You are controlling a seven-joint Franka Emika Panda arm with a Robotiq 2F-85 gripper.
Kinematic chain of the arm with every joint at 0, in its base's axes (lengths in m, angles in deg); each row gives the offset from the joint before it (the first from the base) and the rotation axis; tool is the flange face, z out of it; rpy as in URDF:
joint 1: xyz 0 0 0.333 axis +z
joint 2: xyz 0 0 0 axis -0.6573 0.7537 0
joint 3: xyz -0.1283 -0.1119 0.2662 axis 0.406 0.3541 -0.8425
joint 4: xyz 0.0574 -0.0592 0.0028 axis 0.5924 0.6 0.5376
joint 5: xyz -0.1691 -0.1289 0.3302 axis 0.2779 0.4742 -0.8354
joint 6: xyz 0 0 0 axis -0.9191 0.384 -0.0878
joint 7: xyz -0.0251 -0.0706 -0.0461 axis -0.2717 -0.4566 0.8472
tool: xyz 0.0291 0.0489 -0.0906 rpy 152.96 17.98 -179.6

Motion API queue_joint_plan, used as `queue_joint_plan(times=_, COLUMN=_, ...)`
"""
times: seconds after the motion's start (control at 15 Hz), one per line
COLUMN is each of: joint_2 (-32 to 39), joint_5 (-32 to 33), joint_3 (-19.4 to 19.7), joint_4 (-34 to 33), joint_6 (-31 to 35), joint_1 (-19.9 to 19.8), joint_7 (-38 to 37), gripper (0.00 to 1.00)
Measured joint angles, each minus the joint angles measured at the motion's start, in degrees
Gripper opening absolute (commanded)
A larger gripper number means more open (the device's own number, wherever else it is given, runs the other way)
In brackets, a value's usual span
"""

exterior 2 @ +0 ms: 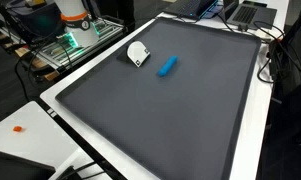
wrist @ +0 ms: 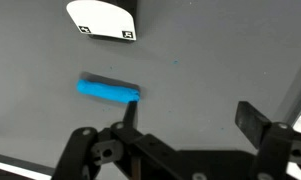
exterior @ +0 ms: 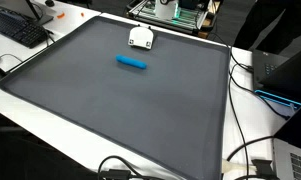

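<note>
A blue cylindrical marker-like object [wrist: 108, 91] lies flat on a dark grey mat [wrist: 190, 60]. It also shows in both exterior views [exterior: 131, 63] [exterior 2: 168, 67]. A white curved object with black square markers [wrist: 103, 19] sits just beyond it, also in both exterior views [exterior: 141, 38] [exterior 2: 137, 54]. In the wrist view my gripper [wrist: 190, 120] is open and empty above the mat. Its left finger is just below the blue object's right end, apart from it. The gripper does not show in the exterior views.
The mat [exterior: 140, 115] covers a white table [exterior: 50, 120]. A keyboard [exterior: 20, 28], a laptop [exterior: 282, 75] and cables [exterior: 245, 150] lie around its edges. A cart with equipment [exterior 2: 75, 40] stands beyond the far edge. A small orange item [exterior 2: 18, 128] lies on the table.
</note>
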Motion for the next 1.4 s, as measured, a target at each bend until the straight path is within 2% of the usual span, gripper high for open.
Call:
queue_joint_plan(times=0.53, joint_2=0.05, joint_5=0.00, joint_3=0.26, joint_4=-0.01, joint_6=-0.05, joint_1=0.10, joint_7=-0.95, gripper=1.00)
queue_joint_plan(times=1.0, joint_2=4.45, joint_5=-0.05, joint_3=2.75, joint_4=1.52, joint_6=1.22, joint_1=-2.97, joint_7=-17.98, gripper=1.00)
queue_joint_plan(times=1.4, joint_2=7.81, joint_5=-1.30, joint_3=7.17, joint_4=2.64, joint_6=1.63, joint_1=-5.00, joint_7=-29.45, gripper=1.00)
